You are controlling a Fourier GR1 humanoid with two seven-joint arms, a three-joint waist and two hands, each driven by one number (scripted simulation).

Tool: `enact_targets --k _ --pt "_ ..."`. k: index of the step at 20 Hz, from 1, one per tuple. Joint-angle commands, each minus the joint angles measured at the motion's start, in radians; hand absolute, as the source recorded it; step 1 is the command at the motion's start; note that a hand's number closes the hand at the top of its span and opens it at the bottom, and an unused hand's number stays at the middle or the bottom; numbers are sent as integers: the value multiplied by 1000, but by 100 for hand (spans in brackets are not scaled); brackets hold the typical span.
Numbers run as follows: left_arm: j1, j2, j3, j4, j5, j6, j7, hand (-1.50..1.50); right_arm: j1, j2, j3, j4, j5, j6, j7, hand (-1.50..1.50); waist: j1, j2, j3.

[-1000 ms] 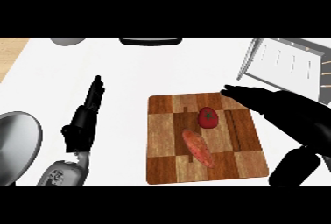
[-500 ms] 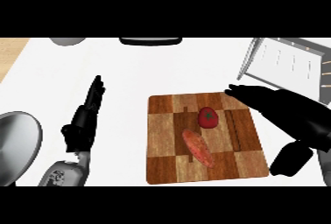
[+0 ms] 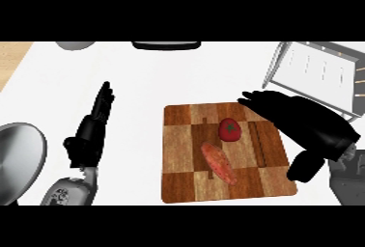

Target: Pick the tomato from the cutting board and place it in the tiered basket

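Note:
A red tomato point(image 3: 230, 129) with a green stem spot sits on the upper middle of the wooden cutting board point(image 3: 185, 159). My right hand point(image 3: 306, 125) hovers over the board's right edge, fingers stretched toward the upper left, open and holding nothing. Its fingertips lie just right of and above the tomato, apart from it. The tiered basket point(image 3: 318, 75), a wire frame with white shelves, stands at the upper right. My left hand point(image 3: 91, 130) rests open on the counter to the left of the board, fingers pointing up.
An orange-pink sweet potato point(image 3: 219, 163) lies diagonally on the board below the tomato. A grey round lid or pan point(image 3: 18, 161) sits at the left edge. A dark object point(image 3: 165, 45) and a grey bowl point(image 3: 76, 45) are at the top edge.
My right hand has slid a little to the left and up along the board's right edge. The tomato, the sweet potato and my left hand have stayed put.

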Motion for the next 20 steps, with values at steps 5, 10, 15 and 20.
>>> enact_targets --k 5,10,15,20 --pt "64 -36 5 21 -13 -24 -67 0 -14 55 -37 149 146 -56 -62 -150 1 0 0" --pt "25 -40 39 14 -23 -42 -28 0 52 111 -31 150 208 -68 -89 -150 -2 0 0" --pt "23 -54 29 -21 -62 -40 -3 0 121 126 -47 105 227 -52 -129 -150 -4 -1 0" --pt "53 -93 -1 -39 -94 -25 14 0 32 149 -85 281 265 -101 -249 -150 -1 0 0"
